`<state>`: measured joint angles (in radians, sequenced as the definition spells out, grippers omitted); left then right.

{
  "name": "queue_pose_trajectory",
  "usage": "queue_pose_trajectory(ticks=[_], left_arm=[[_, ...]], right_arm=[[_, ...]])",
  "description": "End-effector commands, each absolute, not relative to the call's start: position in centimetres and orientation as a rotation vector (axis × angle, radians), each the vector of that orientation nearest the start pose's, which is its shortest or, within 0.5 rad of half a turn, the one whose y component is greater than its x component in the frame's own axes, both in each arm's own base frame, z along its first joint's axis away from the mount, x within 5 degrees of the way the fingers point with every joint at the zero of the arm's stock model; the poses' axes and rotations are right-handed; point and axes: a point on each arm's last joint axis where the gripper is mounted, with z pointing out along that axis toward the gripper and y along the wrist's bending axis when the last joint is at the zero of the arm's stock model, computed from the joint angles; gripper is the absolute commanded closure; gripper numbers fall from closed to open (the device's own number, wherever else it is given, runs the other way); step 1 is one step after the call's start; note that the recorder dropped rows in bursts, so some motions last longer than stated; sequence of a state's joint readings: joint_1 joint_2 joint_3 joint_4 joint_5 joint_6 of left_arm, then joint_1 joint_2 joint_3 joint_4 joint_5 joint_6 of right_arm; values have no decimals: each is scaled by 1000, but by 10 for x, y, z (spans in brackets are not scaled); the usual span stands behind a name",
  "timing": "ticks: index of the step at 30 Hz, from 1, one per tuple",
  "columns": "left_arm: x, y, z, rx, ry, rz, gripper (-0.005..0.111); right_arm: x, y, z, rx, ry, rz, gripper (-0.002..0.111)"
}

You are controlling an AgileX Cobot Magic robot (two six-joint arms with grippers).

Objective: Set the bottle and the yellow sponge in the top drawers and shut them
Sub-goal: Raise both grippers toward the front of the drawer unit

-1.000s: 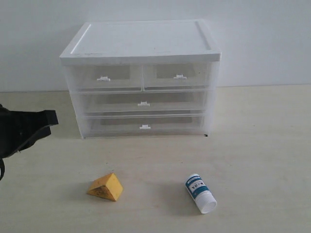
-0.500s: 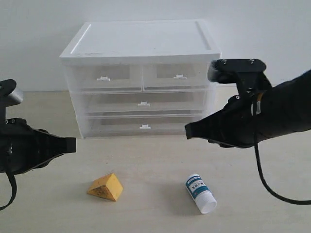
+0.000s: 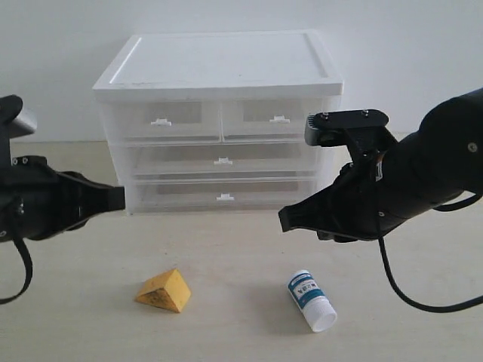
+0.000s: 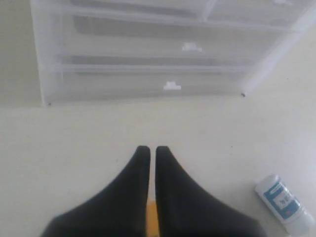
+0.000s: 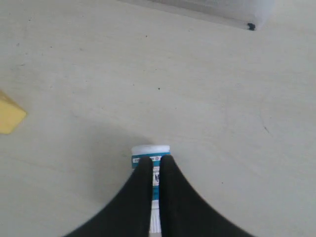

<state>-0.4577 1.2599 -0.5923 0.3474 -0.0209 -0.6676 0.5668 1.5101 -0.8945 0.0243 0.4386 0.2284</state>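
The yellow sponge (image 3: 164, 291) lies on the table in front of the drawer cabinet, and the bottle (image 3: 311, 300) lies on its side to the right of it. The two top drawers, left (image 3: 162, 121) and right (image 3: 279, 118), are pushed in. My left gripper (image 3: 117, 197) hangs shut and empty above and left of the sponge, which shows as a yellow strip (image 4: 151, 219) behind the left gripper (image 4: 149, 149). My right gripper (image 3: 285, 219) is shut and empty above the bottle (image 5: 150, 150), its tips (image 5: 155, 159) over the label.
The white cabinet (image 3: 219, 68) stands at the back against the wall, with two full-width drawers (image 3: 223, 161) below the top pair. Its front lower edge shows in the left wrist view (image 4: 148, 89). Bare table lies in front and to both sides.
Both arms have come into the scene. The left gripper moved right and up toward the cabinet's lower left corner. The right arm appeared and shifted left and lower, over the bottle.
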Motion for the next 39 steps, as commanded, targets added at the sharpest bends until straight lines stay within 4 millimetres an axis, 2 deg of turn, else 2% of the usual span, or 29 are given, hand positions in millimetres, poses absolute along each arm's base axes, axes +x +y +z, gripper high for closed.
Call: queue_pose_trajectory(ticks=[1, 15, 20, 24, 27, 33, 39], left_arm=[[242, -118, 250, 134, 2116, -481, 103], [309, -146, 234, 149, 2237, -378, 103], [316, -143, 233, 69, 2287, -365, 103], [323, -130, 235, -15, 2269, -378, 103], [326, -126, 236, -9, 2257, -368, 103], [339, -132, 249, 45, 2222, -350, 103], [352, -136, 250, 59, 2264, -301, 103]], right_arm=[[254, 165, 228, -415, 2523, 361, 108], [257, 168, 231, -405, 2464, 396, 108], [257, 168, 231, -431, 2465, 385, 108], [257, 168, 231, -434, 2464, 384, 108], [257, 168, 231, -436, 2464, 383, 108], [257, 169, 231, -436, 2454, 387, 108], [261, 169, 234, -478, 2395, 366, 108]])
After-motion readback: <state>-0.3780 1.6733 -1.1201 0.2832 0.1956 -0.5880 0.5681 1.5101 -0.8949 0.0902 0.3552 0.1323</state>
